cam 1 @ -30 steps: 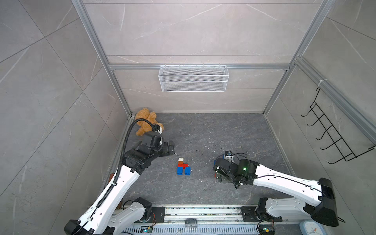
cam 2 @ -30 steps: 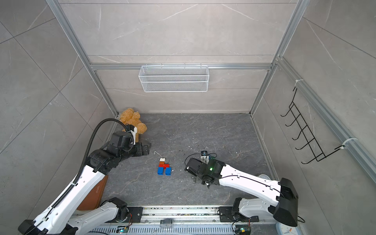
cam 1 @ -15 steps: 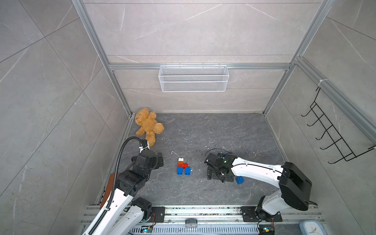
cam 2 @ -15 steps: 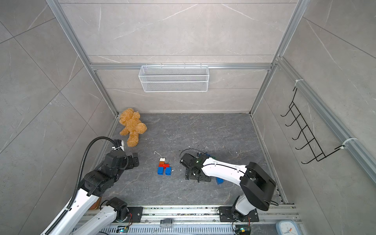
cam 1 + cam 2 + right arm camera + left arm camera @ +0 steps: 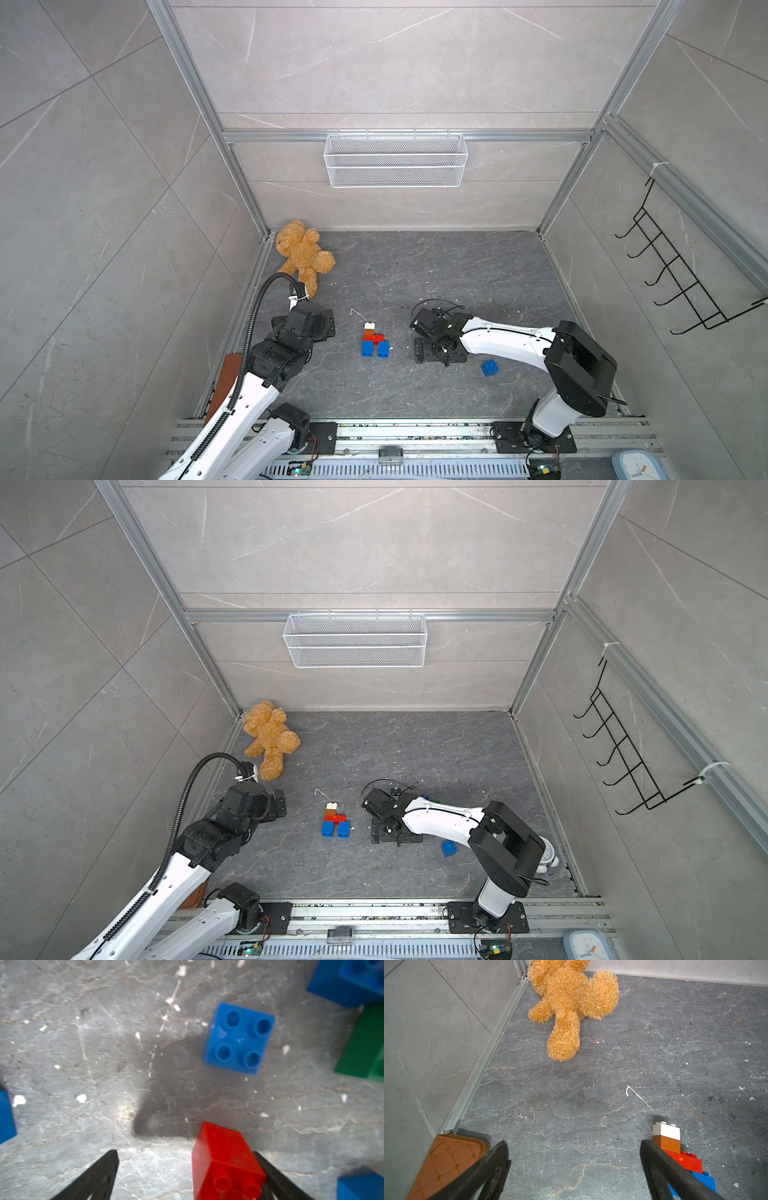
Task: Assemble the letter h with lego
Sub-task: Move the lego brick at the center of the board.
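Left wrist view: left gripper point(image 5: 573, 1142) spread wide, aimed floorward; right gripper point(image 5: 185, 1153) likewise.

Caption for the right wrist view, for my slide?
Open right gripper, red brick on its side between the fingers, blue brick studs-up ahead.

blue brick point(image 5: 239, 1038): hard plastic, smooth and glossy, small highlight on top
red brick point(image 5: 226, 1159): smooth plastic with a sheen
green brick point(image 5: 363, 1047): smooth plastic, blurred
teddy bear point(image 5: 571, 997): tan plush, shaggy curly pile
floor point(image 5: 550, 1105): dark grey stone-look slab, matt, veined, flecked with white chips
wallet point(image 5: 446, 1159): brown leather-look, quilted stitching, metal zip
left gripper fingers point(image 5: 660, 1167): black, matt
walls point(image 5: 395, 62): pale marble-look panels, smooth, satin
frame rail point(image 5: 407, 136): brushed aluminium
wire basket point(image 5: 395, 174): white-coated metal mesh
hook rack point(image 5: 679, 256): thin black wire
right arm shell point(image 5: 507, 338): glossy white plastic
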